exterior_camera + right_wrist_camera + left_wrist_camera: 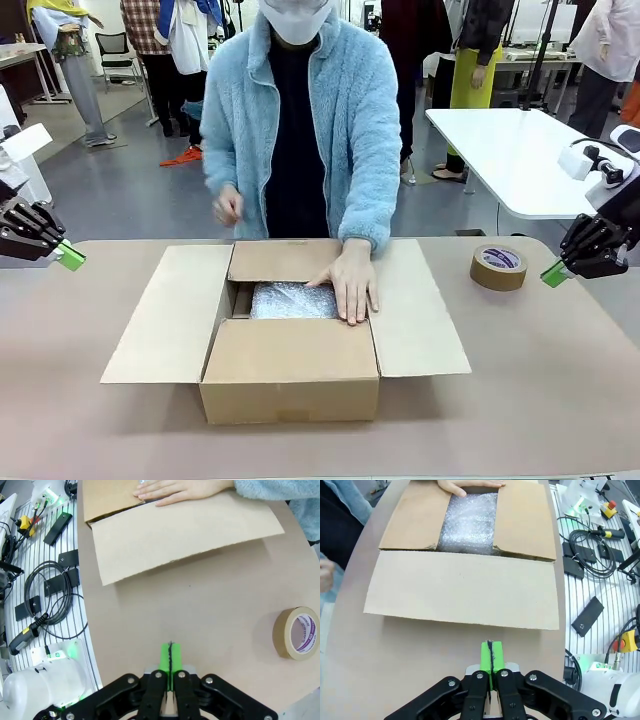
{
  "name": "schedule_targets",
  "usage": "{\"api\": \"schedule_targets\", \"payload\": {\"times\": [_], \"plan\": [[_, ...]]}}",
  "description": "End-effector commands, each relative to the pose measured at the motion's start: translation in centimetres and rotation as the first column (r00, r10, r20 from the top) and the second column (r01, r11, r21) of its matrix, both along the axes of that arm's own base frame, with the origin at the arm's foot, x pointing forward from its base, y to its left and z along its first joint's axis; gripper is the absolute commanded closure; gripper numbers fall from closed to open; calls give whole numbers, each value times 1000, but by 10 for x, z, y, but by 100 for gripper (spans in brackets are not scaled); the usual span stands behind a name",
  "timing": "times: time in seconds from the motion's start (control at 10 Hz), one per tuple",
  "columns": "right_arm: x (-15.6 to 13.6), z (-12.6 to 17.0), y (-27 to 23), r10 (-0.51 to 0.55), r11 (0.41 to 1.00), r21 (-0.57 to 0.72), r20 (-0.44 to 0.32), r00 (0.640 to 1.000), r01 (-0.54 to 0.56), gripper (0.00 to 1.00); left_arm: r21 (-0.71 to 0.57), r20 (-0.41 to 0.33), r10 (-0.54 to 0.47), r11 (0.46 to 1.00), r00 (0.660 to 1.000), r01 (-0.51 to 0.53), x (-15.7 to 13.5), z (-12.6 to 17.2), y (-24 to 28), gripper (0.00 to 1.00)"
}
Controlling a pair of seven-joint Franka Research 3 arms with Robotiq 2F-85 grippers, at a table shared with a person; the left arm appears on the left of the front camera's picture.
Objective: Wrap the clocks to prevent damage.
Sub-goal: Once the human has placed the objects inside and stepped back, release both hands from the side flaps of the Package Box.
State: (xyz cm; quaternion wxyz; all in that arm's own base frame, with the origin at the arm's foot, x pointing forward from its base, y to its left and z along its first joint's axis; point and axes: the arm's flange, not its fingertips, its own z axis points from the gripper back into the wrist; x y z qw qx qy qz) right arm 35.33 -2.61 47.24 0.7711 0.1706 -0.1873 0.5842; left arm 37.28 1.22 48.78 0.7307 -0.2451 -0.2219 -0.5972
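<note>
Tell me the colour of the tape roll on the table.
Brown tape roll, white-and-purple label inside the core; the right wrist view shows it best.

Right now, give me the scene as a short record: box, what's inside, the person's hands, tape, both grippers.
box: mid-table, side flaps spread out, near and far flaps folded in
inside: bubble wrap bundle, contents hidden
hand: flat on the box's right edge
other hand: raised, off the box
tape: lying flat, robot's right of the box
left gripper: shut, empty, at the table's left edge
right gripper: shut, empty, beside the tape, apart from it
</note>
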Motion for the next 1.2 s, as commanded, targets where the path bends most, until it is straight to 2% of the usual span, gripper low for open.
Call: {"api": "schedule_targets", "payload": {"times": [0.0,1.1], "plan": [[0,0,1,0,1000,5,9,1000,0,99,-4,1,-4,1000,1000,4,0,0,0,100],[0,0,1,0,1000,5,9,1000,0,99,-4,1,-4,1000,1000,4,0,0,0,100]]}}
